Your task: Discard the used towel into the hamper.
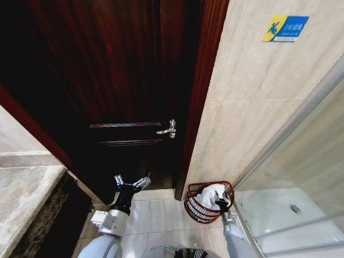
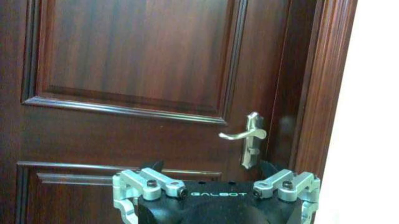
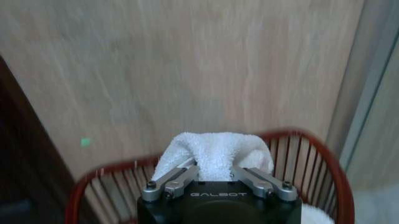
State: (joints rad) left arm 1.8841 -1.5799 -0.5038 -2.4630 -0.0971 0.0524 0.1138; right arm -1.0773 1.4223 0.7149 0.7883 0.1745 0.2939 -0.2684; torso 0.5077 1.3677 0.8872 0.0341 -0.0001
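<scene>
From the head, one hamper (image 1: 209, 201) on the floor by the wall holds one white towel (image 1: 207, 195), pinched by the right gripper (image 1: 221, 202) over it, while the left gripper (image 1: 132, 183) hangs spread and empty before the door (image 1: 123, 80); the left wrist view shows one door handle (image 2: 247, 136); the right wrist view shows fingers (image 3: 177, 179) clamping the towel (image 3: 215, 151) within the hamper (image 3: 324, 163).

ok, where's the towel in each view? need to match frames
Head view: the towel sits in the hamper at lower centre-right, by the tiled wall, with the right gripper on it.
Left wrist view: not in it; that camera faces the door.
Right wrist view: low centre, bunched between the right gripper's fingers.
Shared landmark: the hamper's red rim.
</scene>
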